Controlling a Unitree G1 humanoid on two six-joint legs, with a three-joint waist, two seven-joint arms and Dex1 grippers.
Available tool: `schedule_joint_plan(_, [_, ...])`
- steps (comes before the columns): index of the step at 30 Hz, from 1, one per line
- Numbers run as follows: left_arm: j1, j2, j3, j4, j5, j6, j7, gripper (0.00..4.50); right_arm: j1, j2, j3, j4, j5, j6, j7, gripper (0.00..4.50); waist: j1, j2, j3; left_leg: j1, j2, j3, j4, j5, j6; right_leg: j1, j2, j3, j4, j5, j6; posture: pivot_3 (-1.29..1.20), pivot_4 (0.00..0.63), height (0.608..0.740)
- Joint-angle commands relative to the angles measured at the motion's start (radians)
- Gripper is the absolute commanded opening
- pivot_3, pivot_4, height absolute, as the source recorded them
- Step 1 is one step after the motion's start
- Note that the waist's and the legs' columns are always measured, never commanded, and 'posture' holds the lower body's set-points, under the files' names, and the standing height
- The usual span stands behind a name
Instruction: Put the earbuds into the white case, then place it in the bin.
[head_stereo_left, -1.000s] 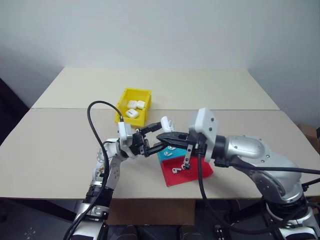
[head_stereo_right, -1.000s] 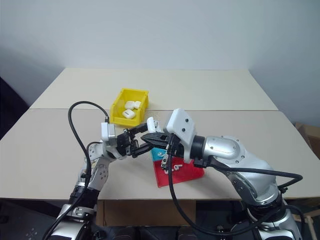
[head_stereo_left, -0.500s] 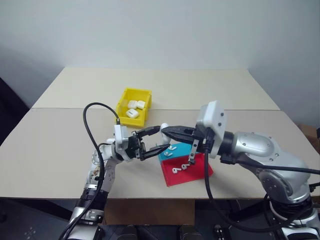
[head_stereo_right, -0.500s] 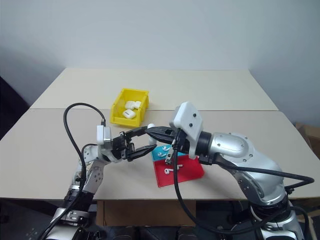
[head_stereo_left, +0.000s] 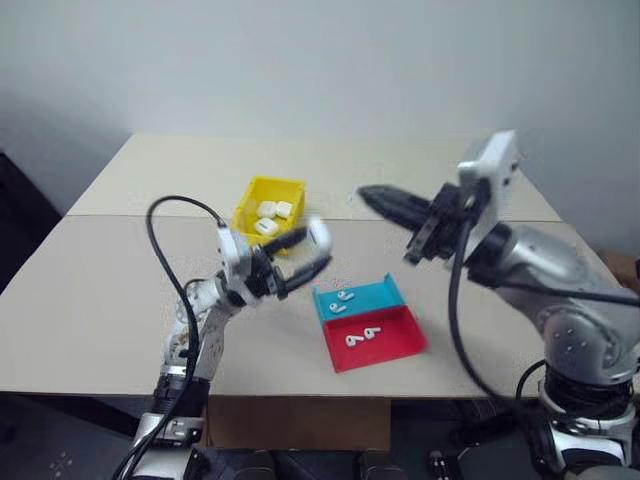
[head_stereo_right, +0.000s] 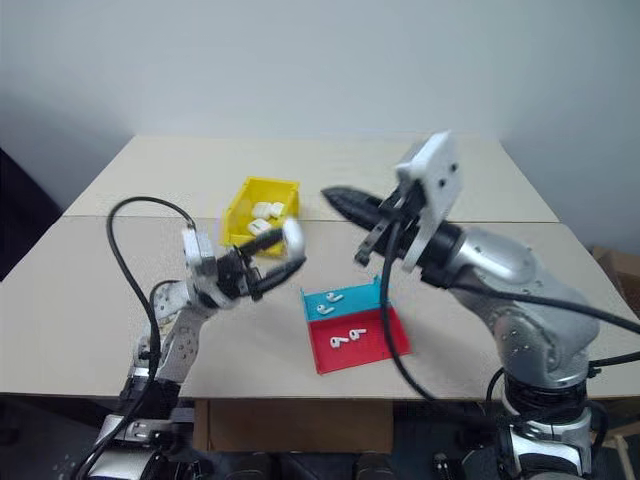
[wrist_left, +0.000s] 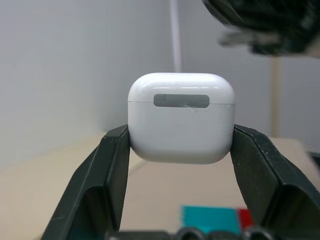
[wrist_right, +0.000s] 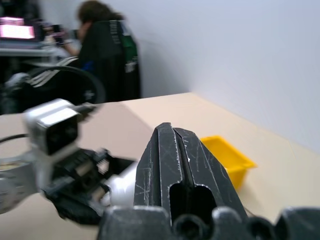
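My left tool (wrist_left: 181, 150) is clamped on the white case (wrist_left: 182, 118), one finger on each side wall, the lid shut. I hold it above the bench (head_stereo_left: 120, 300), between the bin (head_stereo_left: 266, 210) and the blue tray (head_stereo_left: 372, 297). The case looks light, stiff and glossy, so I think it can slip; the flat side walls are the best place to grip. My right tool (head_stereo_left: 385, 202) is fully shut and empty. A second ago both tools met over the trays; now the right one has lifted away to the right, and the left has risen toward the bin.
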Motion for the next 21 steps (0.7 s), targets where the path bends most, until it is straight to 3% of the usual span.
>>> schedule_joint_plan(1, [-0.112,-0.034,0.012,-0.017,0.123,0.034,0.260,2.75,0.006,-0.002,-0.042,-0.006,0.022,0.010,-0.035,0.02,-0.001,0.000,0.000,0.000,0.000,0.000,0.000,0.000,0.000,0.000,0.000,0.000,0.000,0.000,0.000,0.00,0.150,0.740])
schedule_joint_plan(5, [-0.331,0.014,-0.076,0.122,0.367,0.358,0.524,2.75,0.017,-0.003,-0.025,-0.001,0.018,0.014,-0.047,0.02,-0.002,0.000,0.000,-0.001,-0.001,0.000,0.000,0.000,0.000,0.000,0.000,0.000,-0.002,0.001,0.000,0.00,0.150,0.740])
schedule_joint_plan(11, [-0.503,0.014,-0.040,0.272,0.387,0.597,0.654,2.75,0.018,-0.003,-0.005,0.011,0.016,0.035,-0.052,0.02,-0.016,0.000,0.000,-0.001,-0.001,-0.001,-0.002,0.000,0.001,-0.001,0.000,0.000,-0.002,-0.001,0.004,0.00,0.150,0.740])
schedule_joint_plan(21, [-0.493,0.028,-0.102,0.414,0.472,0.575,0.686,2.75,0.044,-0.058,0.088,0.007,-0.074,0.034,-0.022,0.02,-0.010,-0.001,0.001,-0.001,-0.001,-0.001,-0.002,0.000,0.000,-0.002,0.000,0.000,-0.001,0.000,0.000,0.00,0.150,0.740])
